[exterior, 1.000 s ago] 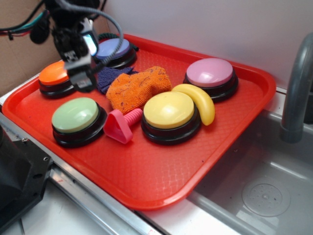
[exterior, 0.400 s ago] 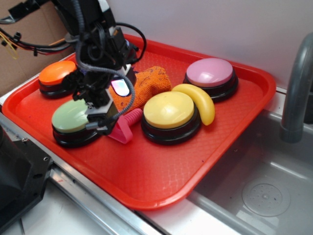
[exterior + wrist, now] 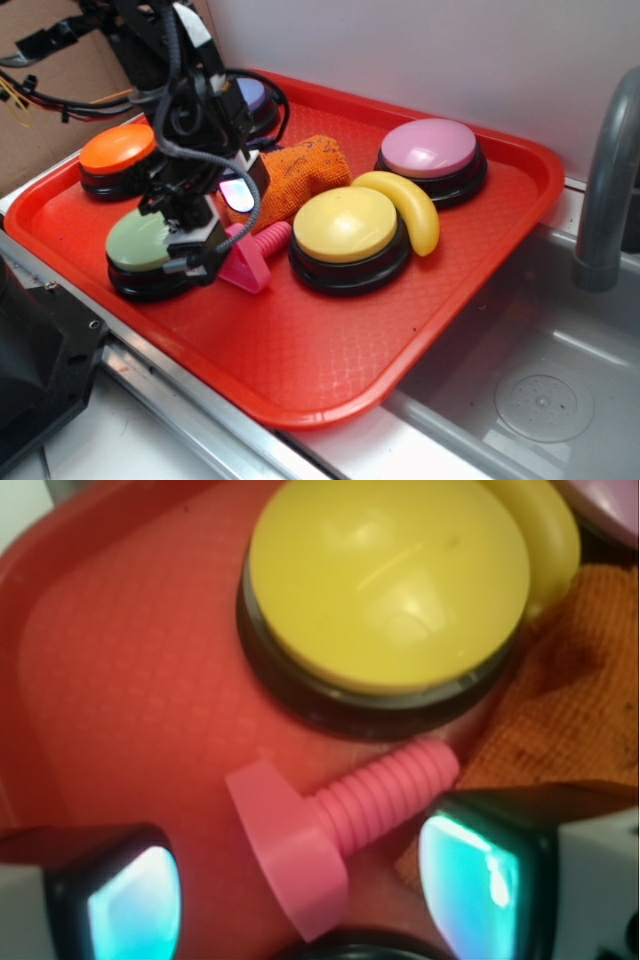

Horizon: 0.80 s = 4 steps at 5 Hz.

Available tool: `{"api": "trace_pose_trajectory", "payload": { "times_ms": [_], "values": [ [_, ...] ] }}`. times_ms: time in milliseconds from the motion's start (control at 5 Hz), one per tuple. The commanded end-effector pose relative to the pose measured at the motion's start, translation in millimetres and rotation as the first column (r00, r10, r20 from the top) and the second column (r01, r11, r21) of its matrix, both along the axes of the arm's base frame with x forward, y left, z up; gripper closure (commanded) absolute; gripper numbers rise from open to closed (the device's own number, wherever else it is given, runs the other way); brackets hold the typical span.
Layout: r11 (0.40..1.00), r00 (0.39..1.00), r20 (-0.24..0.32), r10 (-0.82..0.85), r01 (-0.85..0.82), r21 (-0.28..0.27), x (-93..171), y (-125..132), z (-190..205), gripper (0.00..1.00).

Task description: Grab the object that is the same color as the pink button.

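Observation:
The object, a small bright-pink toy bolt (image 3: 252,257) (image 3: 330,828), lies on the red tray (image 3: 300,350) between the green button (image 3: 140,245) and the yellow button (image 3: 345,228). My gripper (image 3: 215,238) (image 3: 300,895) is low over the bolt's head, open, with one finger on each side and a gap to both. In the wrist view the ribbed shaft points up right toward the orange cloth (image 3: 560,700). The pink button (image 3: 430,150) sits at the tray's far right.
An orange button (image 3: 115,152) and a lavender-blue button (image 3: 255,100) stand at the back left, partly behind the arm. A yellow banana (image 3: 410,208) leans by the yellow button. A grey sink (image 3: 540,380) and faucet (image 3: 605,180) lie to the right.
The gripper came down almost straight and now sits low over the bolt's head. The bolt has not moved.

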State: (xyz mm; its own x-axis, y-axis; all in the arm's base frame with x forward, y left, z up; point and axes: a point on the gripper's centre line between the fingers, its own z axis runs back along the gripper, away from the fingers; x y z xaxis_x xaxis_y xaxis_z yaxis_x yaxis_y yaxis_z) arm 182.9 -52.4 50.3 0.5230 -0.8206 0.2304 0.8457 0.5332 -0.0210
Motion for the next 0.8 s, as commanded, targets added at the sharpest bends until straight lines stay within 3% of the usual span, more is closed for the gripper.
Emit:
{"api": "trace_pose_trajectory", "payload": {
  "times_ms": [0, 600],
  "values": [
    [0.999, 0.999, 0.019, -0.036, 0.036, 0.037, 0.8, -6.5, -6.1, 1.00],
    [0.999, 0.999, 0.013, -0.033, 0.033, 0.027, -0.9, -10.1, -8.6, 1.00]
  ]
}}
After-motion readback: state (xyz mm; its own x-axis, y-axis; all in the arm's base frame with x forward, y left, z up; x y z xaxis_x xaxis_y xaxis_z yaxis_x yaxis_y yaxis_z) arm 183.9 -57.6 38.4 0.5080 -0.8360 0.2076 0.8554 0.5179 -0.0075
